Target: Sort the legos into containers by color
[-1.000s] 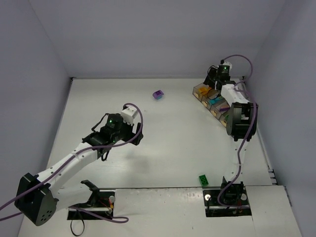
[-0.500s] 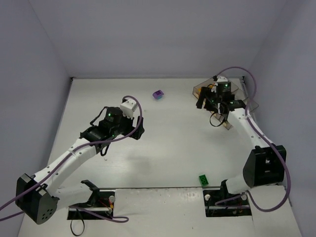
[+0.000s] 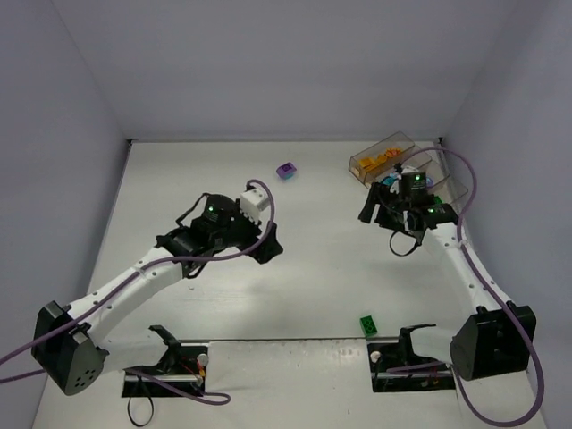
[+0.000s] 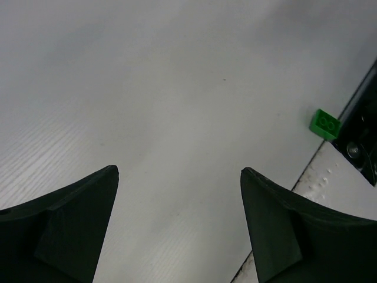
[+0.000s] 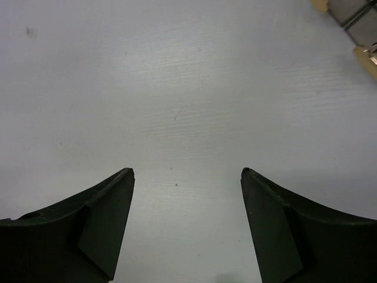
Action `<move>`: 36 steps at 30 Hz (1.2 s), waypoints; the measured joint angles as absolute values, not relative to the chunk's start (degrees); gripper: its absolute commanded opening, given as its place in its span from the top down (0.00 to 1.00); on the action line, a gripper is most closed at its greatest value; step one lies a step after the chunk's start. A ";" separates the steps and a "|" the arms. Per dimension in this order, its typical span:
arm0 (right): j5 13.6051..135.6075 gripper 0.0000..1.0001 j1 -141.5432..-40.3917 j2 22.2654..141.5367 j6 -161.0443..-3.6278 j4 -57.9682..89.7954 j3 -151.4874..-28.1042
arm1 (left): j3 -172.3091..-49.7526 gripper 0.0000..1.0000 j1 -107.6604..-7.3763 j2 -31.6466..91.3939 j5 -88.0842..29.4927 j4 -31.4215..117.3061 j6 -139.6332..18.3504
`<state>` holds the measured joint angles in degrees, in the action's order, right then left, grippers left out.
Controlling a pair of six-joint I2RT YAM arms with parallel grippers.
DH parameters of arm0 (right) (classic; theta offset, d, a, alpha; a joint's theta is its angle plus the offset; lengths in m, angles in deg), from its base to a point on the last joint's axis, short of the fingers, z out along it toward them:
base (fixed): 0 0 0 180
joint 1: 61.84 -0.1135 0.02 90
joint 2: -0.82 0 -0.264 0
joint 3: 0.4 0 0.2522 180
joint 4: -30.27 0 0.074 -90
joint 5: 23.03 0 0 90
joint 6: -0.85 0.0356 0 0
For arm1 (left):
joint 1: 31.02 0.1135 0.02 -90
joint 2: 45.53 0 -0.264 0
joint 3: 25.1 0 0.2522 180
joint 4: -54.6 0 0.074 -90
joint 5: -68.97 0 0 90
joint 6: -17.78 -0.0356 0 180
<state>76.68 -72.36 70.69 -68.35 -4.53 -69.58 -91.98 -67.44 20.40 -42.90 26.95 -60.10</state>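
White desk (image 3: 322,268) carried everything in front of you. Your left arm (image 3: 134,281) reached on a slant from its near-left base toward the middle of the desk, and your right arm (image 3: 465,259) rose from the near-right base and bent back toward the far right corner. In that corner lay the containers (image 3: 356,164), a smoky clear tray of narrow joined bins set at an angle, with the right wrist hanging over its near side. Your left tool (image 4: 179,171) had its fingers spread wide with only bare desk between them, and your right tool (image 5: 187,171) was spread the same way, gripping nothing. A few orange legos (image 3: 382,160) sat in the farthest bin. One purple lego (image 3: 286,170) and a light-blue one lay together on the desk at the far middle, well apart from both tools. One green lego (image 3: 367,325) lay at the near edge, just beside the right arm's base plate, and it showed off to the right in your left wrist view.
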 measured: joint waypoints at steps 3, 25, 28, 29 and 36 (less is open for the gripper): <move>79.00 0.30 -65.74 71.67 -68.24 -4.31 -72.86 | -92.33 0.24 -74.20 23.37 -44.19 29.37 -61.28; 91.61 0.30 -54.22 67.78 -67.96 -4.05 -70.98 | -112.40 0.23 -101.15 65.53 -54.11 45.42 -75.71; 92.13 0.30 -53.98 66.07 -67.76 -4.09 -70.26 | -113.69 0.23 -101.80 68.66 -54.27 47.01 -76.34; 92.33 0.30 -53.98 65.66 -67.74 -4.03 -70.00 | -114.17 0.23 -101.96 69.56 -54.25 47.30 -76.49; 93.20 0.31 -53.98 64.92 -67.72 -4.13 -68.44 | -117.21 0.23 -102.57 74.82 -53.52 49.55 -76.45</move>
